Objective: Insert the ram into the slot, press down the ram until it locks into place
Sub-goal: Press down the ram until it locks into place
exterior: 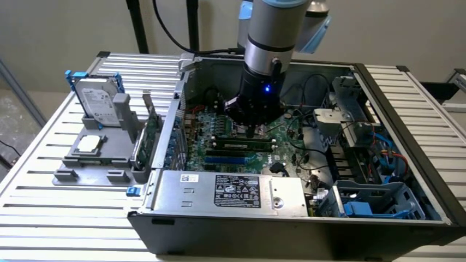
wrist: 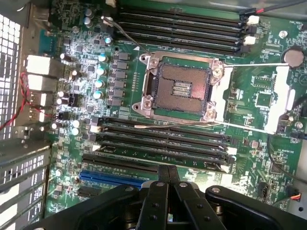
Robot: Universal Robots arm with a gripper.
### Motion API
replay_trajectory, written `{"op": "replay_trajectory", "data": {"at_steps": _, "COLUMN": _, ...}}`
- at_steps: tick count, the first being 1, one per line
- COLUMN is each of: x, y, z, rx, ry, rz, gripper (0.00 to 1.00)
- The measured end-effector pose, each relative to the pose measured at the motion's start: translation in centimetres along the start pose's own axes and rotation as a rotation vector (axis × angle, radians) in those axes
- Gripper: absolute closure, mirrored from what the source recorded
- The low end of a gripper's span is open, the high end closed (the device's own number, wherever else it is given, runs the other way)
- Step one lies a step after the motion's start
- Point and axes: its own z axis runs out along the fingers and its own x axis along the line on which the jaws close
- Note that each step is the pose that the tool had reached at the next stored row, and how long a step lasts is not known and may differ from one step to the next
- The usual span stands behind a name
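Observation:
The ram (exterior: pixel 240 146), a thin green stick with black chips, stands in a black slot (exterior: pixel 218 146) on the motherboard inside the open computer case. My gripper (exterior: pixel 252 131) hangs straight down over the ram's middle, fingers shut together with nothing between them; I cannot tell whether the tips touch it. In the wrist view the shut gripper (wrist: pixel 168 168) points at the nearest of several long black slots (wrist: pixel 163 140) with white end clips. The ram (wrist: pixel 158 155) shows edge-on in that nearest row.
An empty CPU socket (wrist: pixel 182 88) lies between two banks of memory slots. A blue socket (wrist: pixel 115 178) sits beside the gripper. The power supply (exterior: pixel 229 191), cables (exterior: pixel 320 158) and drive cage (exterior: pixel 378 202) crowd the case. Outside stand a hard drive (exterior: pixel 98 101) and a bracketed card (exterior: pixel 153 136).

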Motion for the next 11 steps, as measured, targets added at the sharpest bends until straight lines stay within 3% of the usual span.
{"op": "replay_trajectory", "data": {"at_steps": 5, "x": 0.09, "y": -0.75, "z": -0.02, "rx": -0.0015, "ry": -0.0004, "rz": 0.019, "gripper": 0.89}}
{"op": "replay_trajectory", "data": {"at_steps": 7, "x": 0.1, "y": -0.8, "z": -0.03, "rx": -0.0045, "ry": -0.0007, "rz": 0.019, "gripper": 0.89}}
{"op": "replay_trajectory", "data": {"at_steps": 11, "x": 0.1, "y": -0.8, "z": -0.03, "rx": -0.0045, "ry": -0.0007, "rz": 0.019, "gripper": 0.89}}
